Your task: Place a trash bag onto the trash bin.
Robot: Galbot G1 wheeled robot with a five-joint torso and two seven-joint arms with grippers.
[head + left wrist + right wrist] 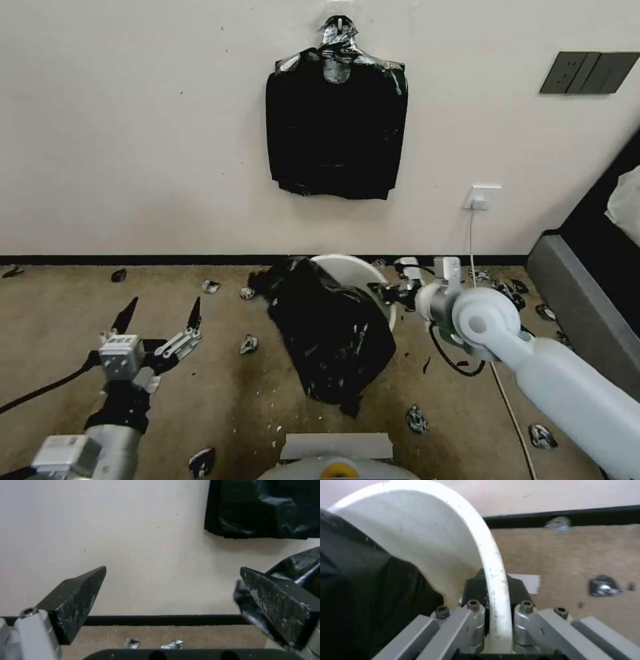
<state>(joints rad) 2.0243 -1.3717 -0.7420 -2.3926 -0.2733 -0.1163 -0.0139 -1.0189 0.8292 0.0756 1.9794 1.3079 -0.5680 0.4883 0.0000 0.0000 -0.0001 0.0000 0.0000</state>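
**Two grippers, one bin, one bag half on**

One bin point(360, 270) stands on the carpet point(220, 393) before the wall, and my right gripper point(385, 293) is clamped on its rim; from the right wrist camera I see the white rim point(495, 580) running between the closed fingers point(475, 590). One bag point(330, 333), black and crinkled, covers the bin's near side and hangs to the floor, while the far rim stays bare. My left gripper point(160, 313) hovers over the carpet well left of the bin, jaws spread wide and holding nothing; in its wrist view the two black fingers point(78, 600) frame bare wall, with the bag's edge point(300, 565) beside one of them. One flat bundle point(337, 130) of black bags hangs from a hook on the wall above. About a dozen small black scraps point(249, 344) litter the carpet. I can read no writing anywhere.
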